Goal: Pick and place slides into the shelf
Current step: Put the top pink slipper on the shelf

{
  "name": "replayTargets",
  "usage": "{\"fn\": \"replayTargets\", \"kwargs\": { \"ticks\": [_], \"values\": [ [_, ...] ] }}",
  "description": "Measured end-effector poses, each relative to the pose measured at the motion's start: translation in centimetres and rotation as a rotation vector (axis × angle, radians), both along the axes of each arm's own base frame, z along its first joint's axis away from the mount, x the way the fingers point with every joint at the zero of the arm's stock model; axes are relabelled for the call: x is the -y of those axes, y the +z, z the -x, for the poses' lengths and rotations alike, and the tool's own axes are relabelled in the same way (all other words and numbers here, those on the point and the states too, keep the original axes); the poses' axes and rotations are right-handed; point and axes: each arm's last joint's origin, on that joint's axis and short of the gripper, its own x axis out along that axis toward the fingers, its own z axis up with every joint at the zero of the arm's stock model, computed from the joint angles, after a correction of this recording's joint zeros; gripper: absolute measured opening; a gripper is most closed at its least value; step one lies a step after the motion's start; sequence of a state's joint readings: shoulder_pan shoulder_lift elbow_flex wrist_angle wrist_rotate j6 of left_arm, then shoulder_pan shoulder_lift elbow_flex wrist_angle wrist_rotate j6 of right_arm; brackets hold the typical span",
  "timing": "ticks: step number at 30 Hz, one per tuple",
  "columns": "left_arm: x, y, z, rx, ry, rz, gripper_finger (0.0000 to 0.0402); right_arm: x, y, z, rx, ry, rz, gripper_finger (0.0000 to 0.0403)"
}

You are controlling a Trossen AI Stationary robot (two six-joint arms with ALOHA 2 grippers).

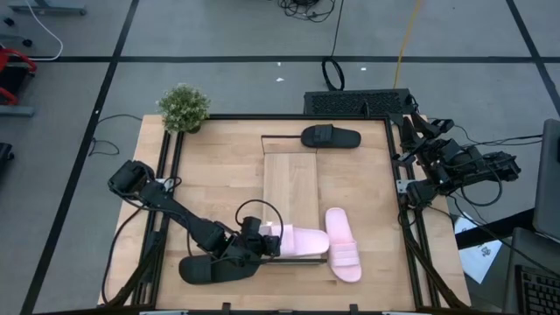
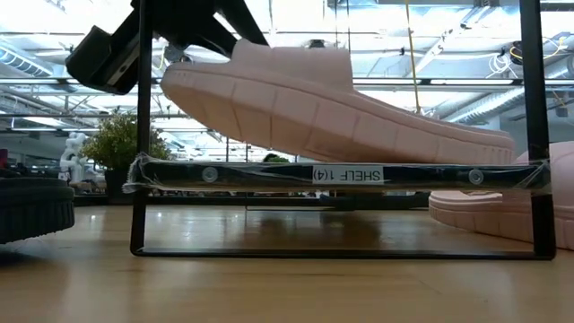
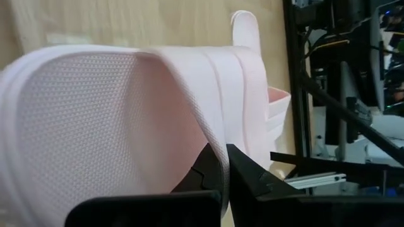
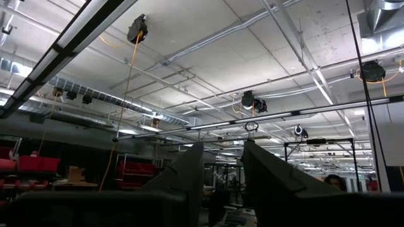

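My left gripper [image 1: 265,241] is shut on a pale pink slide [image 1: 302,238] over the near end of the shelf [image 1: 290,188]. In the low view the slide [image 2: 323,108] is tilted. A second pink slide [image 1: 343,245] lies on the table just right of the shelf. One black slide [image 1: 331,137] lies at the shelf's far right corner. Another black slide [image 1: 214,267] lies on the table under my left arm. My right gripper [image 4: 224,170] is open, parked at the table's right edge and pointing at the ceiling. My left gripper pinches the edge of the pink slide's wide strap [image 3: 218,157] between its two fingers, one on the textured inner face and one on the ribbed outer face. The fingers come from the table's left. The gripped end is raised; the other end [image 2: 489,148] rests on the shelf panel [image 2: 269,174].
A potted plant [image 1: 184,108] stands at the table's far left corner. The shelf's dark end rails [image 2: 141,135] rise on both sides of the held slide. My right arm [image 1: 446,162] is folded outside the table's right frame. Cables lie on the floor beyond the table.
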State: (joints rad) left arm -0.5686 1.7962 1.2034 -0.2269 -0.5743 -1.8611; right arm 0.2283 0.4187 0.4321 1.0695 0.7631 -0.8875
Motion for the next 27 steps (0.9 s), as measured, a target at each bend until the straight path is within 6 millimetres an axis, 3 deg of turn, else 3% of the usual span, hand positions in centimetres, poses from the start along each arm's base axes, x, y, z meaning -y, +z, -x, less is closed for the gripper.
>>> {"fn": "replayTargets", "kwargs": {
  "ticks": [27],
  "values": [
    [-0.33,-0.19,-0.25,-0.06,-0.083,0.06,0.0028,0.0,0.0,0.0,-0.013,-0.014,0.012,0.01]
  ]
}}
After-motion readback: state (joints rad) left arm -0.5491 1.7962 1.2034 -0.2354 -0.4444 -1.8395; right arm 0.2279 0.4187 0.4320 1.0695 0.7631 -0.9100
